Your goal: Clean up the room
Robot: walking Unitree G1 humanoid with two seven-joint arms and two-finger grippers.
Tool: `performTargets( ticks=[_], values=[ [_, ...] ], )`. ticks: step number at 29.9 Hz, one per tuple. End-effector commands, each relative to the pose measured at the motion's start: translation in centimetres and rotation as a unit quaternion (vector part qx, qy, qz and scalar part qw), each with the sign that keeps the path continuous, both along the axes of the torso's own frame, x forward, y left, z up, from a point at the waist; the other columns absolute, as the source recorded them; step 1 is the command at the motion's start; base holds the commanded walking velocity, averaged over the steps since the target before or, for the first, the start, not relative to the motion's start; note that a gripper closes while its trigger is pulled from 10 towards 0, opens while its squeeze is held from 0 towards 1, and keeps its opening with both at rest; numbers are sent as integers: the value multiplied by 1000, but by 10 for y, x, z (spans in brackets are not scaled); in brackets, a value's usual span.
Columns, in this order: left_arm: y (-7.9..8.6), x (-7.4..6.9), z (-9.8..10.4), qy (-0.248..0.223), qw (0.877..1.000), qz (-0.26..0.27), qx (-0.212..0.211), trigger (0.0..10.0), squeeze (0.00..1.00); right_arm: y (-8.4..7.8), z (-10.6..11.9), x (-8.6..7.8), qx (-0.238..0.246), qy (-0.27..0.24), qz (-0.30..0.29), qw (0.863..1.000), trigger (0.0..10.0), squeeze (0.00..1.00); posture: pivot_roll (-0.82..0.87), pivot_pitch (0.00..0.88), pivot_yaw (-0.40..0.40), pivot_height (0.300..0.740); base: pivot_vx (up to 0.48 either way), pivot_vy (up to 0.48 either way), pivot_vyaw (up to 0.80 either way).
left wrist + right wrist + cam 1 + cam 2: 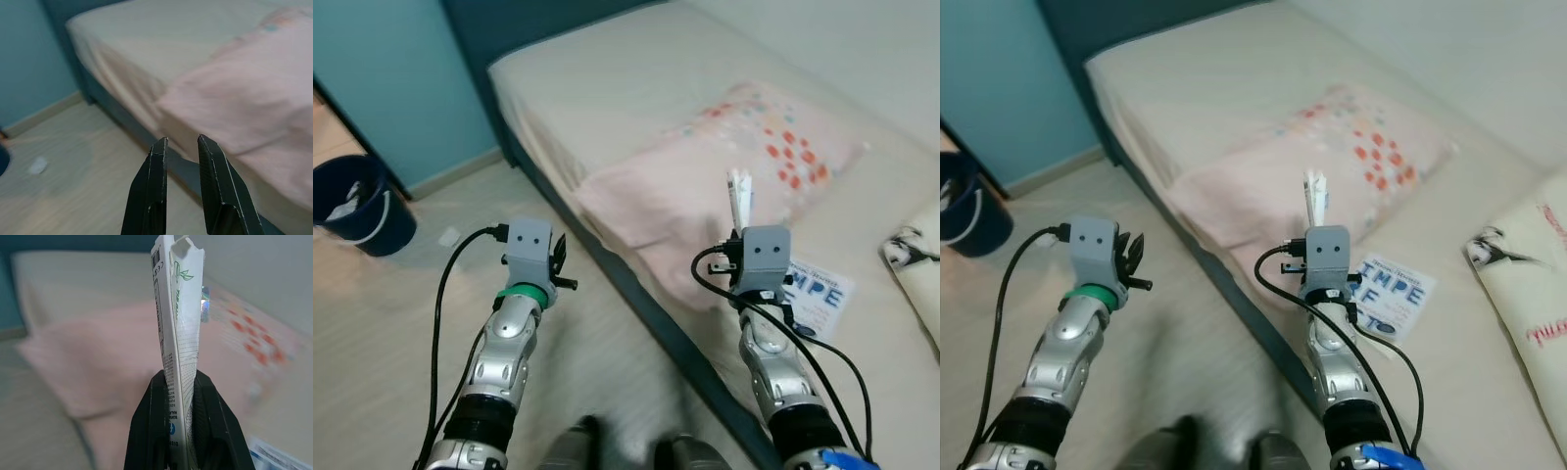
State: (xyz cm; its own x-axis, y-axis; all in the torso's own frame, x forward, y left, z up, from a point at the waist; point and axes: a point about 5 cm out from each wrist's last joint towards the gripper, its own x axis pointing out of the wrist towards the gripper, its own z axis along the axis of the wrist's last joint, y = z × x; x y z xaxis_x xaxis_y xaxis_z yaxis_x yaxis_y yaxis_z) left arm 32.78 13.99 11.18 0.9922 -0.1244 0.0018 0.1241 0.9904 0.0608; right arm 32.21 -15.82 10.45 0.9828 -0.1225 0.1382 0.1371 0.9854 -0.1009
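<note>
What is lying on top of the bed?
On the cream mattress lie a pink pillow with orange dots, a blue-lettered leaflet and, at the edge, a white printed cloth. The right gripper and its white packet hide part of the pillow.

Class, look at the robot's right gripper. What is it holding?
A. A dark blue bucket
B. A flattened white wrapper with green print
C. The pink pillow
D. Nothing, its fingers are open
B. The right gripper is shut on a flattened white wrapper with a green leaf mark and a barcode, which stands up out of the fingers above the pink pillow on the bed.
</note>
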Motion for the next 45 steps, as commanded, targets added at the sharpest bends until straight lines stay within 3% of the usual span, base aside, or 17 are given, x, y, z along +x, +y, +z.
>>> performTargets(
  ticks=[1,14,35,45],
  values=[
    [3,-3,-8,19,1000,7,6,10000,0,1,-12,-4,7,24,0,1000,10000,0,58,125,28,740,0,0,800],
    [4,-2,-15,45,998,26,22,10000,0,11,-15,-4,44,33,12,998,10000,0,71,124,38,740,0,0,800],
    [-3,-2,-17,59,998,7,26,10000,0,8,-18,-6,42,38,10,998,10000,0,71,109,39,740,0,0,800],
    [-6,-3,-15,56,998,-6,-3,10000,0,4,-25,-7,66,61,-2,996,10000,0,68,109,38,740,0,0,400]
  ],
)
